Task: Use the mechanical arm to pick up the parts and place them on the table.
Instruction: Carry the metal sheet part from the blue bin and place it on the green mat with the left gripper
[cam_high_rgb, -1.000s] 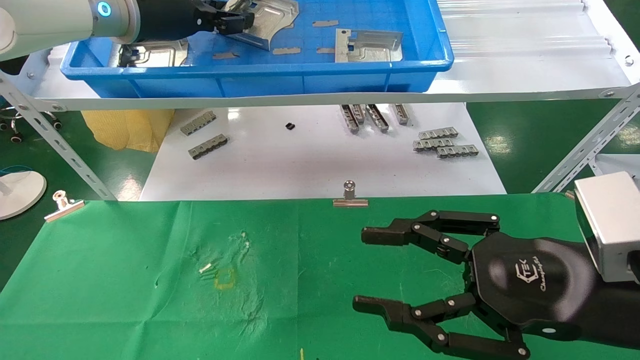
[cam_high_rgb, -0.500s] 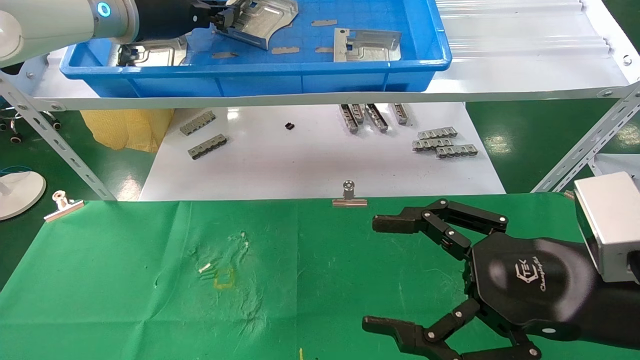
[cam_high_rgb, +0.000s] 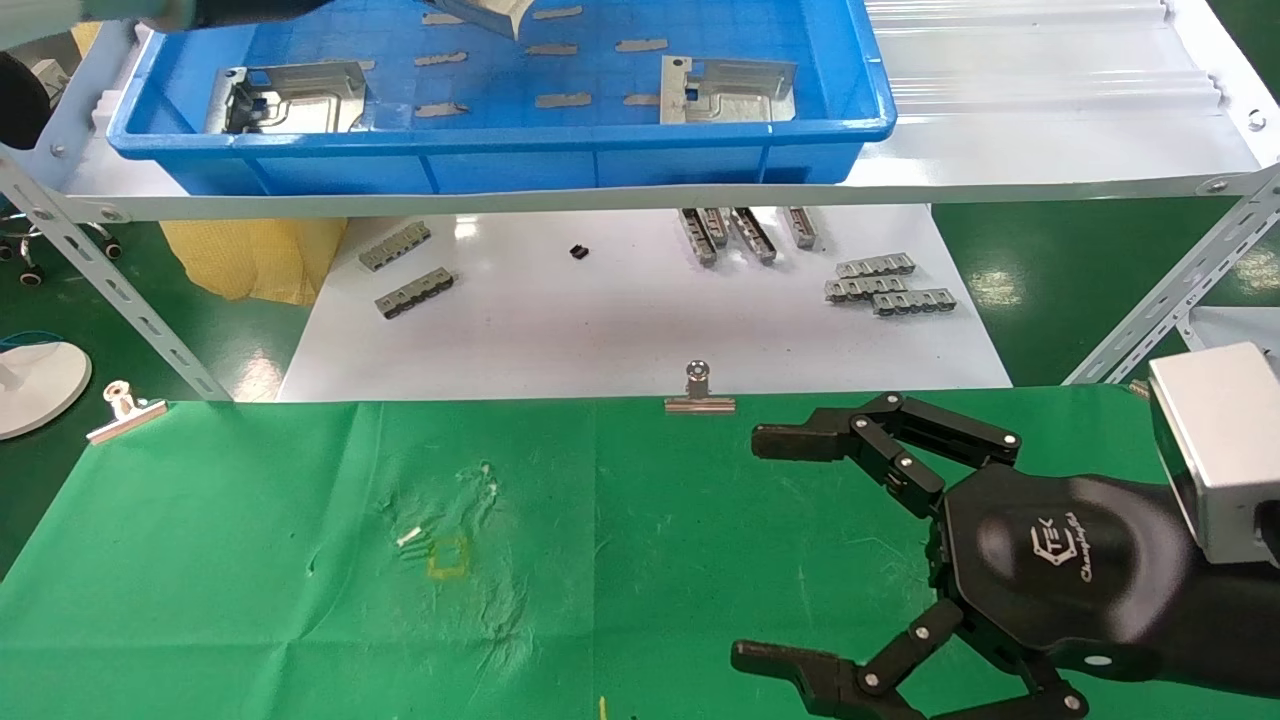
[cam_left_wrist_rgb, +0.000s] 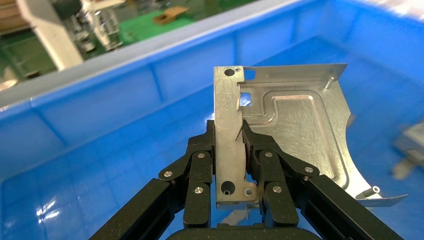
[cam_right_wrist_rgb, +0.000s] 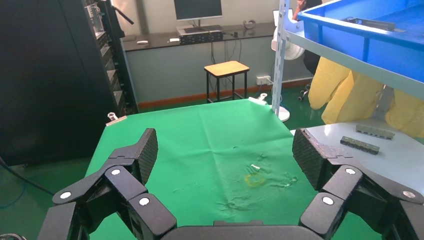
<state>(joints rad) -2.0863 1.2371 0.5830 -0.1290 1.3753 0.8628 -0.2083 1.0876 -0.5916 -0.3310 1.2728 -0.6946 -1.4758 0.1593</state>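
Left gripper (cam_left_wrist_rgb: 240, 165) clenched on metal plate (cam_left_wrist_rgb: 285, 135) by its bent flange, far left. Thin, stiff, light, probably slippery. Right gripper (cam_high_rgb: 800, 555) released over worktop (cam_high_rgb: 250, 560).

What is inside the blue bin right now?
In the blue bin: two loose parts and thin grey strips. The left gripper holds a third part above its floor.

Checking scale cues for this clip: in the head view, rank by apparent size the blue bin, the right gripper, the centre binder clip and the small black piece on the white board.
1. Blue bin
2. Right gripper, enlarged by nearness to the camera
3. Centre binder clip
4. Small black piece
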